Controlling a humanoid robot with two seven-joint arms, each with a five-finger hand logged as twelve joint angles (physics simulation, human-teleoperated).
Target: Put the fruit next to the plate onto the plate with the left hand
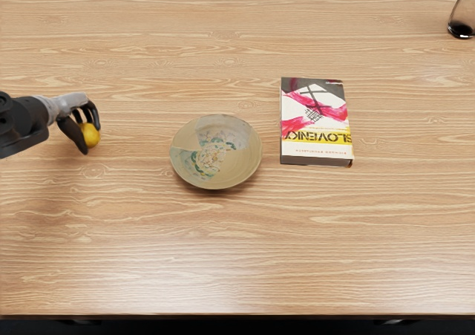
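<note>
A: Left hand [79, 119] is logged at 9 o'clock of the plate [251, 157], well apart from it. Its dark fingers are curled around the yellow fruit [90, 135]. Whether the fruit is lifted off the table [237, 261] cannot be told.

B: Risks?

A: 2 are judged. The fruit is round and only partly covered, so it may be squeezed out during the carry toward 3 o'clock. If released high, it may be rolled over the shallow rim toward the book [315, 121] at 2 o'clock.

B: Right arm [462, 15]?

A: Not in view.
</note>
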